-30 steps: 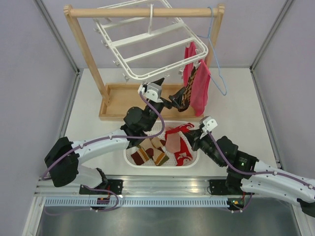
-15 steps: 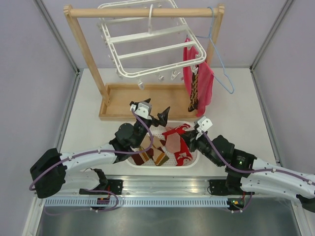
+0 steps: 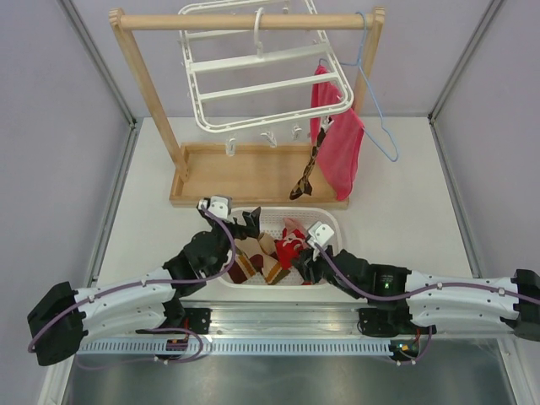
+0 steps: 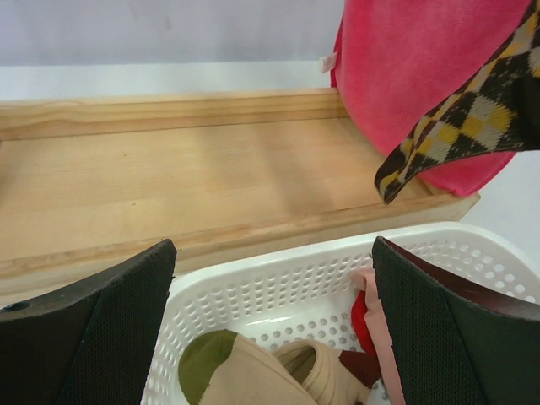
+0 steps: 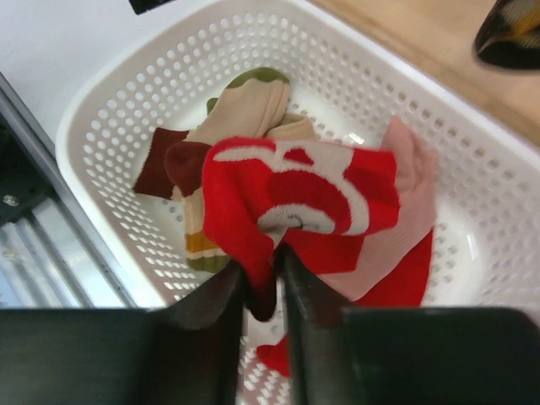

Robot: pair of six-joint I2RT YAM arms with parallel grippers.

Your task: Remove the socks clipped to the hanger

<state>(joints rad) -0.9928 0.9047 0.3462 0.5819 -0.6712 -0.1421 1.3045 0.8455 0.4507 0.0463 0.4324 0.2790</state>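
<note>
Socks are split between two places. One brown-and-cream diamond sock (image 3: 308, 169) hangs from the white hanger (image 3: 253, 61), beyond the far right corner of the white basket (image 3: 287, 209) and above the wooden rack (image 3: 143, 76). It lies against a large pink cloth (image 3: 342, 148), and its toe dangles over the near side of the rack's tray. The rest of the socks lie inside the basket: a cream sock with an olive toe (image 5: 245, 101), a brown-cuffed one (image 5: 160, 160) beside it, and a pale pink one (image 5: 405, 186) toward the basket's right side.

The right gripper (image 5: 263, 278) is over the middle of the basket, its fingers opening to let go of a red sock with white marks (image 5: 295, 194). That sock bunches up above the fingertips and covers part of the pink one.

The left gripper (image 4: 272, 249) is over the basket's far left corner. Its fingers are spread wide and nothing lies between them. In the left wrist view the basket's far rim shows through the gap, and the olive toe lies just below it. The diamond sock is well apart from this gripper, up and to the right past the basket's far rim.

A thin blue wire hanger (image 3: 380, 126) hangs beyond the basket's far right corner, behind the pink cloth.
</note>
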